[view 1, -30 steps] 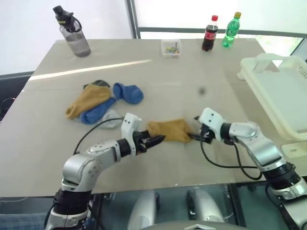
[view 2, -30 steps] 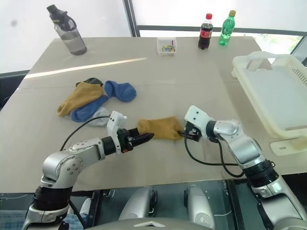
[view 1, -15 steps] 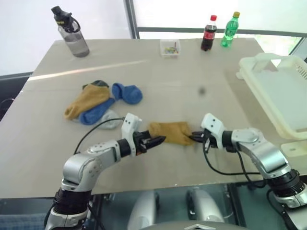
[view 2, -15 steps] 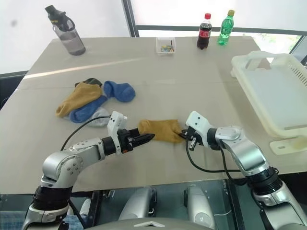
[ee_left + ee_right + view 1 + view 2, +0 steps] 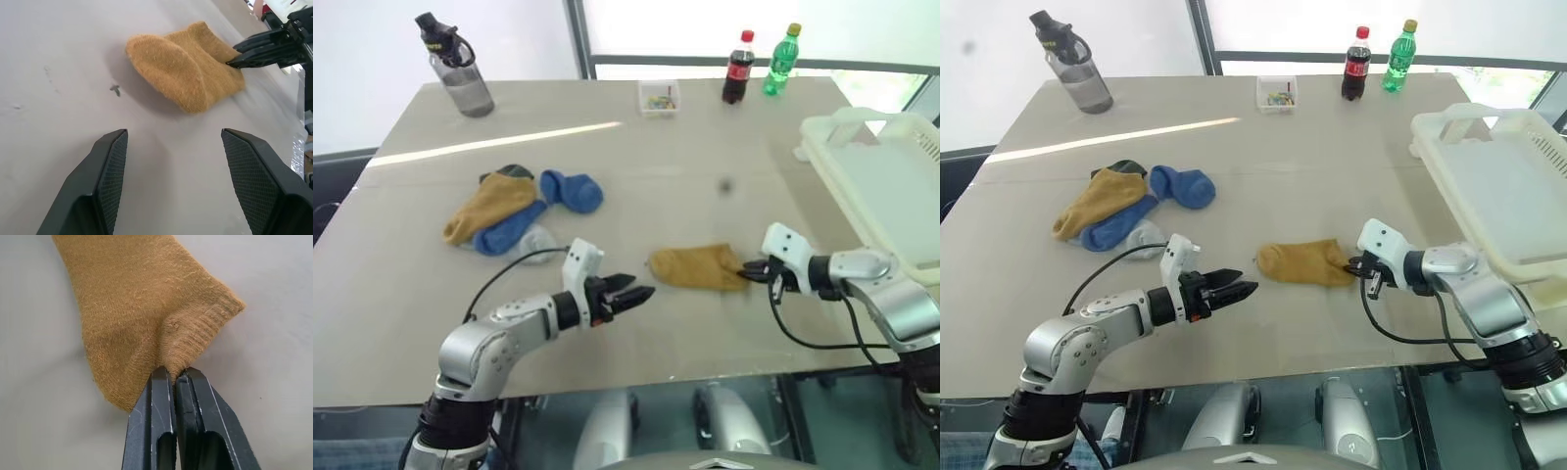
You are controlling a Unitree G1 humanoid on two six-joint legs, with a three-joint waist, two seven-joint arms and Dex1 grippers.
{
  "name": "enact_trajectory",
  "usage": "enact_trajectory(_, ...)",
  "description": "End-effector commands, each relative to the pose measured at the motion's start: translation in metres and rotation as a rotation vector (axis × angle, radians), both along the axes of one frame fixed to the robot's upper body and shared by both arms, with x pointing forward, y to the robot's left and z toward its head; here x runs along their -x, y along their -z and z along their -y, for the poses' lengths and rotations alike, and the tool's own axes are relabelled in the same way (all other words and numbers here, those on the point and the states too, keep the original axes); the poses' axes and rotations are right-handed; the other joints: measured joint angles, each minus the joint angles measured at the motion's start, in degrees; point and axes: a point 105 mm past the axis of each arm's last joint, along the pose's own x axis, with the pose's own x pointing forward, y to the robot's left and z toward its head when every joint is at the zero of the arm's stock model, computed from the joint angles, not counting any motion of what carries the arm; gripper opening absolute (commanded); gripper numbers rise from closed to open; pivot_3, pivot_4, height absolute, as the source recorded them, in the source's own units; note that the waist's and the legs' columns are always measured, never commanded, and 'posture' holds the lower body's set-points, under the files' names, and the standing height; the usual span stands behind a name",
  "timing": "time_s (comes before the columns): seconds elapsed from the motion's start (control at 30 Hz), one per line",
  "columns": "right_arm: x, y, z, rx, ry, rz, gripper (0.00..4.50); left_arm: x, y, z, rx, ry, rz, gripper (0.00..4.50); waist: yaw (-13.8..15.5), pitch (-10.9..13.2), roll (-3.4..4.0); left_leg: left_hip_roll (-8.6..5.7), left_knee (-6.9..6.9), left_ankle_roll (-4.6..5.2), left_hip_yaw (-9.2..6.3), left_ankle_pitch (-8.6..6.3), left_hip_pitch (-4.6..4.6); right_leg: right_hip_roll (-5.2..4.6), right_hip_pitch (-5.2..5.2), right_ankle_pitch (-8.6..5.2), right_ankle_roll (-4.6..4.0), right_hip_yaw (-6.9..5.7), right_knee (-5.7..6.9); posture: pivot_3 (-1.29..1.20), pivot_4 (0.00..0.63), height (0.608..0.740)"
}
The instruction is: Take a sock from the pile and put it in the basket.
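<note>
- Mustard-yellow knit is pinched at its cuff edge between the closed fingers of the right gripper (image 5: pixel 173 377); the sock (image 5: pixel 698 266) otherwise lies flat on the table (image 5: pixel 705 157), stretched toward the robot's left.
- The left gripper (image 5: pixel 636 292) hovers just beside the sock's toe end with its jaws spread and nothing between them; in its wrist view both fingers (image 5: pixel 110 161) stand apart from the fabric.
- Farther to the left, well apart from the held sock, the pile (image 5: pixel 514 211) rests with another yellow sock, blue ones and a dark green wad.
- The basket (image 5: pixel 886 191) stands at the table's right edge, beyond the right arm.
- At the far edge are a clear bottle (image 5: pixel 460 69), a small clear box (image 5: pixel 661 96) and two soda bottles (image 5: pixel 739 67).
- Step in hand, as I judge it: the sock is taken and separated from the pile, and it is being dragged straight on the table.
- The next move calls for opening the right gripper and letting the sock go on the table; the grip on one edge is thin, so the sock may slip.
</note>
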Motion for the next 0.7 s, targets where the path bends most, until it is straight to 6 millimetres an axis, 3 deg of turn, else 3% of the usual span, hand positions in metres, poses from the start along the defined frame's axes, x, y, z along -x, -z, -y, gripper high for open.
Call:
enact_trajectory(0.03,-0.002,-0.013,-0.002,0.000,-0.043,0.059,0.05,0.002,-0.007,0.002,0.005,0.011,0.023,3.23,0.0,0.0,0.00,0.00,0.00,0.00,0.00,0.00,0.00,0.00,0.00,0.00,0.00,0.00,0.00,0.00,0.150,0.740)
enact_trajectory(0.2,0.000,-0.010,-0.003,0.020,-0.071,0.058,0.05,-0.001,-0.007,0.000,0.001,0.003,0.022,3.23,0.0,0.0,0.00,0.00,0.00,0.00,0.00,0.00,0.00,0.00,0.00,0.00,0.00,0.00,0.00,0.00,0.150,0.740)
enact_trajectory(0.33,-0.006,-0.016,0.000,0.017,-0.053,0.124,1.36,-0.003,-0.005,-0.002,-0.003,-0.009,0.018,3.23,0.0,0.0,0.00,0.00,0.00,0.00,0.00,0.00,0.00,0.00,0.00,0.00,0.00,0.00,0.00,0.00,0.150,0.740)
enact_trajectory(0.4,-0.007,-0.020,0.005,0.036,-0.035,0.139,2.28,-0.005,-0.005,-0.004,-0.004,-0.018,0.014,3.23,0.0,0.0,0.00,0.00,0.01,0.00,0.01,0.00,0.00,0.00,0.00,0.00,0.00,0.01,0.00,0.00,0.150,0.740)
enact_trajectory(0.7,-0.005,-0.058,0.016,0.044,-0.007,0.227,2.28,-0.011,-0.005,-0.008,0.001,-0.041,0.005,3.23,0.0,0.0,0.01,0.00,0.00,0.00,-0.01,0.00,0.00,-0.01,0.00,0.00,0.00,0.00,0.00,0.00,0.150,0.740)
